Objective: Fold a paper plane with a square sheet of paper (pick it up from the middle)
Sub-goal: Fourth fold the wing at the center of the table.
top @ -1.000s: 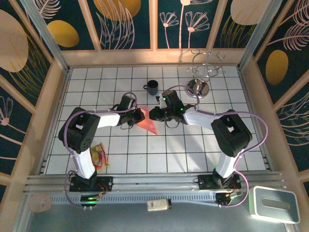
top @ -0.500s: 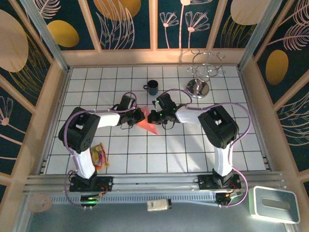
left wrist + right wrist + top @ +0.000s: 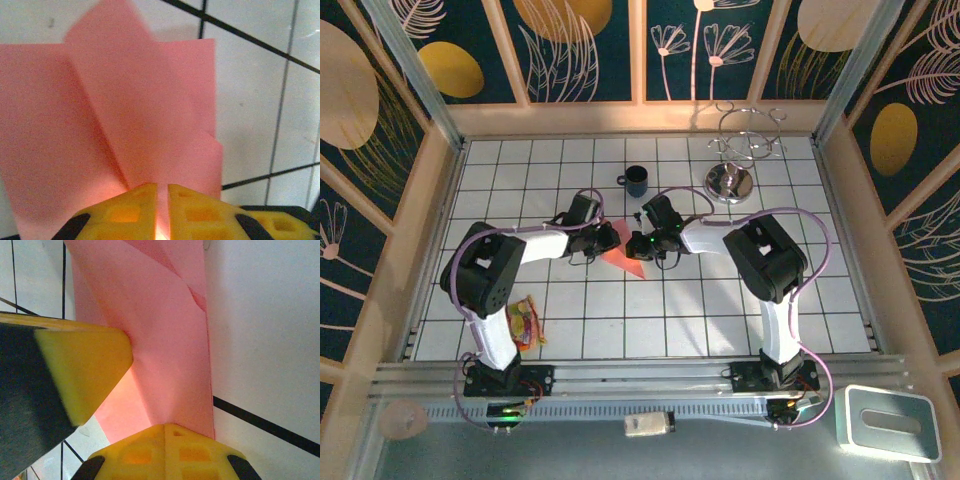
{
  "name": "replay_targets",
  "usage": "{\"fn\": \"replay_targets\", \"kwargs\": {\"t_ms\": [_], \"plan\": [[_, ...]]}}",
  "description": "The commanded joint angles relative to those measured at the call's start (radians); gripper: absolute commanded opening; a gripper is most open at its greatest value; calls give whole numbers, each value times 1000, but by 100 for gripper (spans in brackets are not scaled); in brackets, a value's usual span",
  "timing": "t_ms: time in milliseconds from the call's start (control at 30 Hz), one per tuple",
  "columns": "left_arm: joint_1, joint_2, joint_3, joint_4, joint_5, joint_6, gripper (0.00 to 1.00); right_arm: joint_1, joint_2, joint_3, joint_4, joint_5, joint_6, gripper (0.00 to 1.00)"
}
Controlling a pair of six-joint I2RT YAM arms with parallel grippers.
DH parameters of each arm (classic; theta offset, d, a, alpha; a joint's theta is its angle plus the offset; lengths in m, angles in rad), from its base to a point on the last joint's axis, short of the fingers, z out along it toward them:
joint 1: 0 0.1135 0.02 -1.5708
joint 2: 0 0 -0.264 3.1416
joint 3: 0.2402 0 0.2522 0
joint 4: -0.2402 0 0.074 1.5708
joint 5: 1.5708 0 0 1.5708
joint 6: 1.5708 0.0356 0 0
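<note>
Left gripper (image 3: 161, 197) is opening and right gripper (image 3: 165, 434) clamps the paper plane (image 3: 627, 263) over the table's middle tiles. Its long axis runs diagonally, nose toward the near right. Both grippers hide its wide end, and the close-up folds are blurred.

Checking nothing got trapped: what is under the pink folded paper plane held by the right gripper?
The white tiled table with black grid lines shows around the pink folded paper plane; the right gripper pinches it. The patch beneath the sheet is covered.

paper plane (image 3: 625, 262) 1 | mug (image 3: 636, 181) 1 | snack packet (image 3: 524, 322) 1
</note>
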Motion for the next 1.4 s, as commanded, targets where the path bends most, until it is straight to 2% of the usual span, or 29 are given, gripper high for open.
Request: {"fn": "replay_targets", "kwargs": {"t_ms": [0, 400, 767, 967, 1100, 1200, 1367], "plan": [[8, -49, 7, 52, 65, 22, 15, 6, 45, 14, -63, 23, -20, 4], [27, 59, 48, 3, 7, 69, 14, 5, 59, 19, -93, 39, -23, 4], [133, 126, 152, -101, -56, 191, 16, 4, 88, -11, -201, 108, -49, 3], [183, 179, 233, -147, -89, 236, 16, 1, 80, -28, -197, 113, -46, 3], [203, 190, 314, -156, -66, 234, 16, 1, 87, -23, -175, 98, -27, 3], [202, 134, 331, -124, -17, 203, 16, 1, 88, -20, -156, 89, -6, 2], [186, -4, 175, 31, 99, 100, 16, -1, 86, -22, -133, 79, 16, 2]]}}
